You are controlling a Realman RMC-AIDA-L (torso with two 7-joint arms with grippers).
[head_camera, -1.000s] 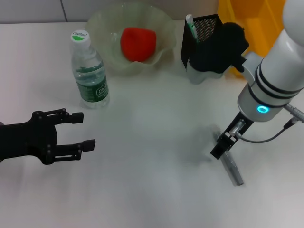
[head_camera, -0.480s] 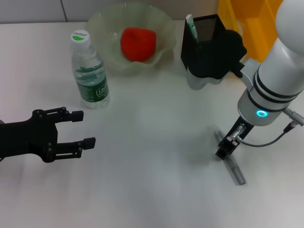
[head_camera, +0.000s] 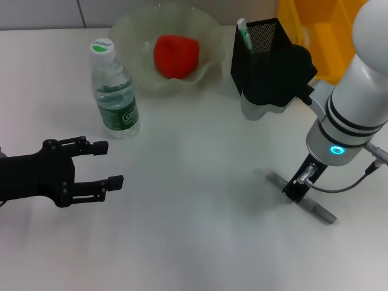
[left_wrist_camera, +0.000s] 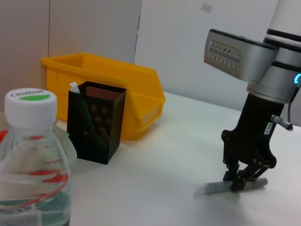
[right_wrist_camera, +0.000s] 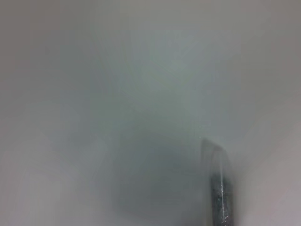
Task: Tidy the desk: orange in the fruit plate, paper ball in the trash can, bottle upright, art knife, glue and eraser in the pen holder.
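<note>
Bottle [head_camera: 114, 91] stands upright toward the desk's [head_camera: 194, 242] far left, while the left gripper [head_camera: 100, 163] hovers by the left edge, fingers spread and empty. Orange [head_camera: 176, 55] sits in the fruit plate [head_camera: 130, 27] at the far edge. Art knife [head_camera: 244, 32] pokes from the pen holder [head_camera: 262, 36]. Near the right edge, the right gripper [head_camera: 296, 191] closes around the glue [head_camera: 318, 210] mid-length, stick lying level on the surface.

The glue [right_wrist_camera: 218, 188] shows blurred, apparently cut off at the edge.
</note>
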